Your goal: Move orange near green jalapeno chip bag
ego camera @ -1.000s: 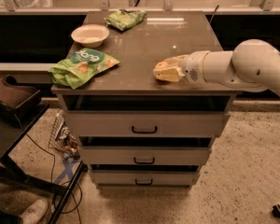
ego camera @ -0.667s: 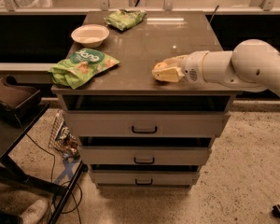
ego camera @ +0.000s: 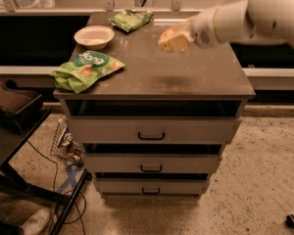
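Note:
My gripper [ego camera: 172,40] hangs above the middle front of the cabinet top [ego camera: 196,77], lifted clear of the surface. It is shut on the orange [ego camera: 169,42], a yellowish-orange lump at its tip, partly hidden by the fingers. The green jalapeno chip bag [ego camera: 131,19], small, crumpled and light green, lies at the back of the top, to the left of the gripper and farther back. The gripper's shadow falls on the top below it.
A white bowl [ego camera: 94,35] stands at the back left. A larger green bag with a round logo [ego camera: 85,70] lies at the front left corner, overhanging the edge. The cabinet has three drawers [ego camera: 151,131]. A dark cart [ego camera: 12,106] and cables are on the left.
The gripper has lifted off the middle front of the cabinet top, carrying the orange with it.

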